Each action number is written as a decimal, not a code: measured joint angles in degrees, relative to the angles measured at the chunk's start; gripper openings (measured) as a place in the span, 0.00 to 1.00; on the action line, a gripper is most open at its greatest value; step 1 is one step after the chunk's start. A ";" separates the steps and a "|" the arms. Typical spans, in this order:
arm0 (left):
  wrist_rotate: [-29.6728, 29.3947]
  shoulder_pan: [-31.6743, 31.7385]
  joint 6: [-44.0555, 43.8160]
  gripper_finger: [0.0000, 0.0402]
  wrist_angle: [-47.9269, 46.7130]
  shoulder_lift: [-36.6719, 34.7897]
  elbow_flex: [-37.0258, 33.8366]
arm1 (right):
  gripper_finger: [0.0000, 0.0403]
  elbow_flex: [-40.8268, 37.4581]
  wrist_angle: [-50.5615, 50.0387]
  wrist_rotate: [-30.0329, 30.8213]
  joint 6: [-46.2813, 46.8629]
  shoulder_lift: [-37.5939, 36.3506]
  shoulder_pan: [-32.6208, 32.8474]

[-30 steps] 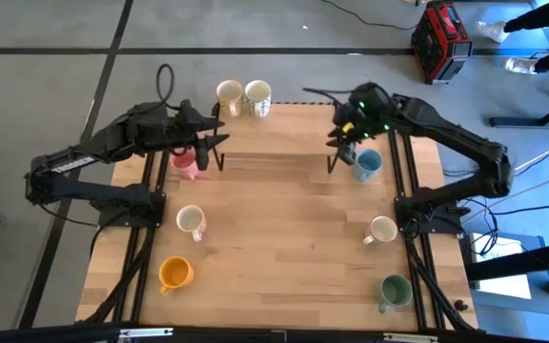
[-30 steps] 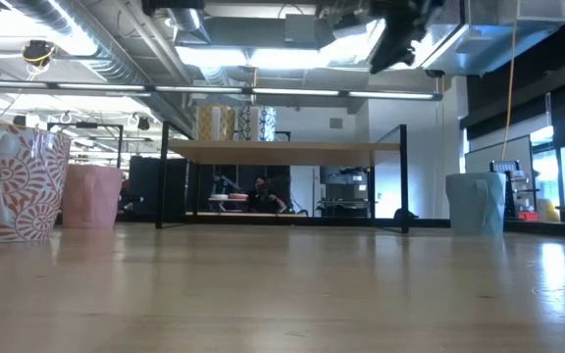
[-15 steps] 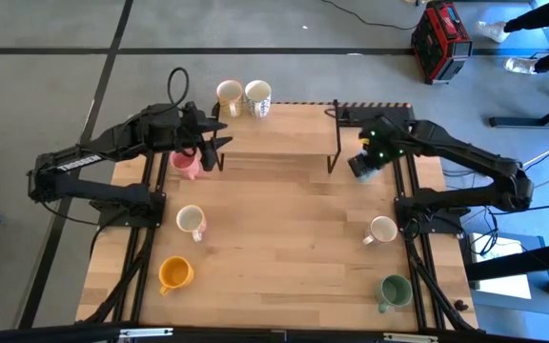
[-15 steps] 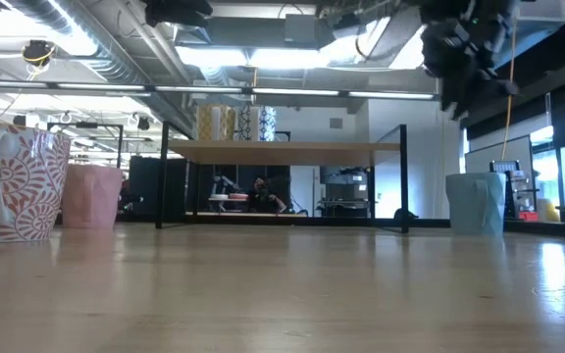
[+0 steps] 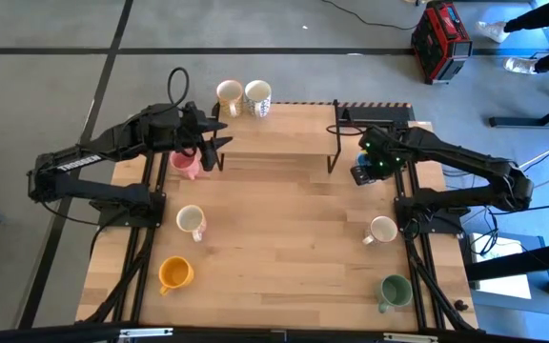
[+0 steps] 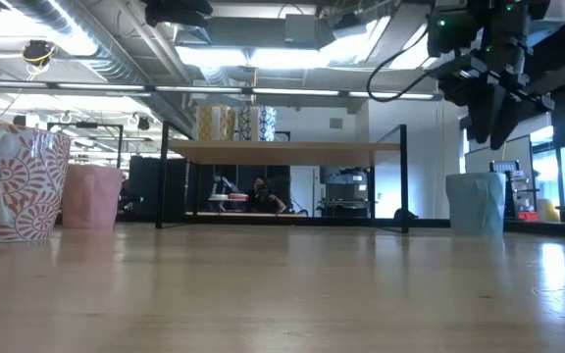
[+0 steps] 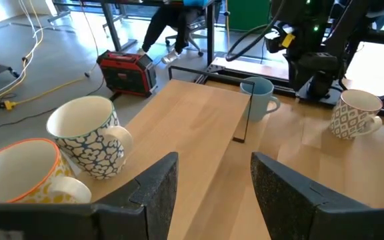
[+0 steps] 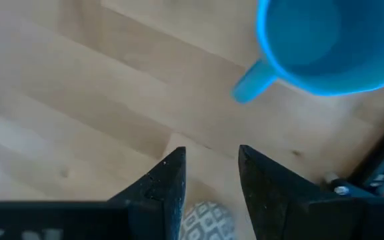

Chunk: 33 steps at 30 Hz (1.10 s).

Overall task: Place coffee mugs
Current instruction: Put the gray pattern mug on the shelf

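Observation:
My right gripper (image 5: 363, 170) (image 6: 488, 110) hangs open over the light blue mug (image 6: 476, 203) (image 8: 325, 40), fingers pointing down, touching nothing; the mug stands on the table, handle (image 8: 251, 85) toward the fingers. My left gripper (image 5: 213, 145) (image 7: 212, 177) is open near the shelf's left end, beside the pink mug (image 5: 187, 164). Two patterned mugs (image 5: 229, 95) (image 5: 258, 96) stand at the shelf's far edge. On the table stand two white mugs (image 5: 191, 221) (image 5: 381, 230), an orange mug (image 5: 174, 274) and a green mug (image 5: 393, 291).
A raised wooden shelf (image 5: 284, 133) on thin black legs (image 5: 333, 152) spans the table's far part. Bare wood lies in the table's middle (image 5: 284, 238). A red case (image 5: 439, 40) and a person's legs (image 5: 541, 43) are on the floor beyond the far right corner.
My right gripper has swung from above the shelf's right end toward the table's near and right side, come down, and now hangs over the light blue mug, covering it in the high view. The mugs have stayed in place.

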 joint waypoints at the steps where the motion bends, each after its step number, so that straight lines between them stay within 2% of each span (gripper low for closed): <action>1: 0.00 0.00 0.01 0.46 -0.01 0.00 -0.02 | 0.33 -0.02 -0.11 -0.02 0.02 0.00 -0.02; 5: -0.01 0.00 0.01 0.46 -0.01 0.00 -0.02 | 0.41 -0.02 -1.53 -0.66 0.20 0.00 -0.02; 9: -0.59 0.00 0.03 0.46 -0.03 0.00 -0.02 | 0.50 0.67 -7.55 -6.74 1.09 -1.38 0.35; 14: -0.63 0.00 0.05 0.46 -0.07 0.00 -0.05 | 0.57 1.52 -7.44 -7.24 2.21 -4.99 4.68; 28: -0.59 0.00 1.45 0.46 -0.20 0.00 -0.07 | 0.59 1.71 -3.15 -7.85 3.43 -6.75 18.52; 33: 5.77 -0.02 1.15 0.46 -0.22 0.42 -0.07 | 0.59 2.66 -1.68 -7.21 4.85 -6.75 24.00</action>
